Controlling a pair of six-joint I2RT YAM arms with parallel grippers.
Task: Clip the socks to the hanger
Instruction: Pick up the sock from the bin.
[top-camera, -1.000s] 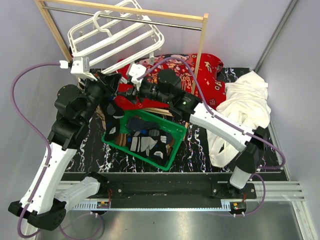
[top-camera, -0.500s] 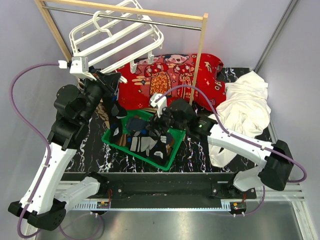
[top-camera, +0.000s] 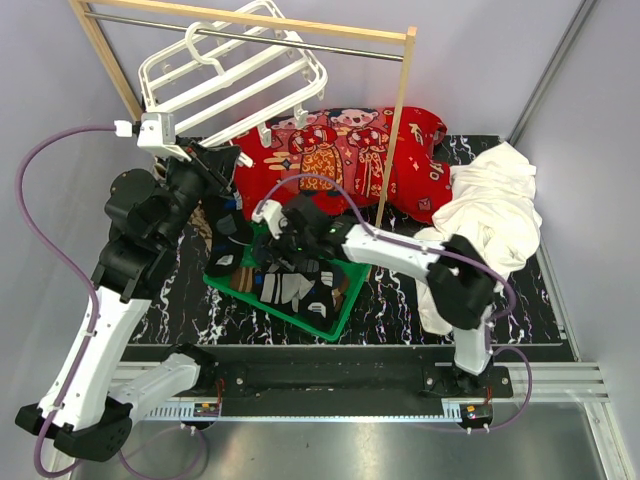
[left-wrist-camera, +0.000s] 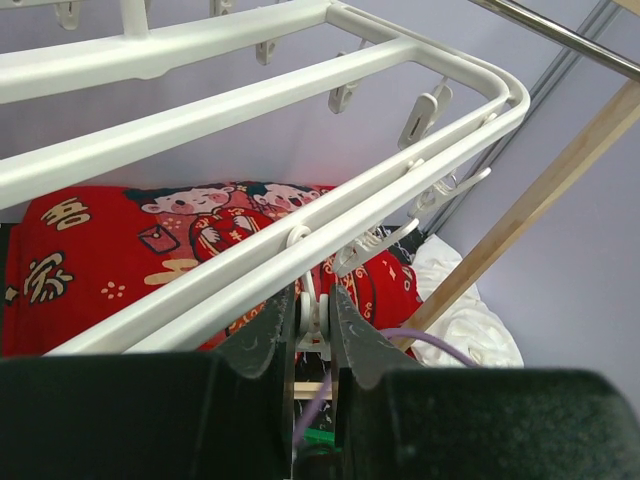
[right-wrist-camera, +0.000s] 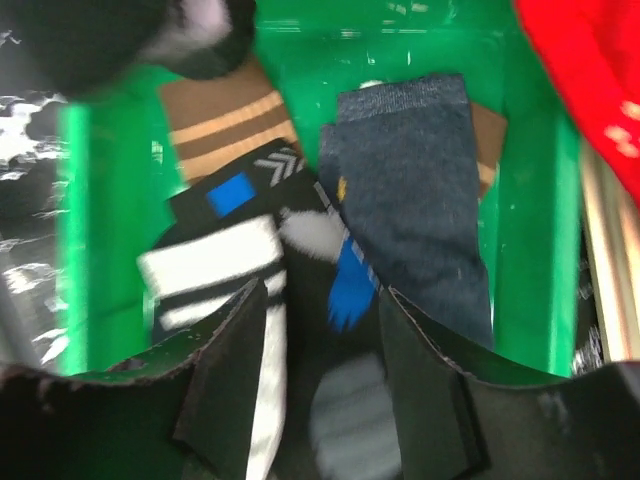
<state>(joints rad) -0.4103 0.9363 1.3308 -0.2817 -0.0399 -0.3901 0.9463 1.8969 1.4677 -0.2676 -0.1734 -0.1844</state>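
Hovering right gripper (right-wrist-camera: 325, 310) over green basket (right-wrist-camera: 75, 200), jaws parted, empty. Socks (top-camera: 290, 285) directly beneath; navy sock (right-wrist-camera: 410, 190) lengthwise away from fingers. Pinching hanger (left-wrist-camera: 200, 120) clip (left-wrist-camera: 312, 322) in closed left gripper (left-wrist-camera: 313, 315), well apart.

Pale lilac walls (top-camera: 480, 60) — black marbled table (top-camera: 395, 305) (white-veined), wooden rack (top-camera: 396, 120).

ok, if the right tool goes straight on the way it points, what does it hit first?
Most likely the black sock with blue patches, lying on top in the green basket, straight ahead of the open right tool. Depth is unclear.
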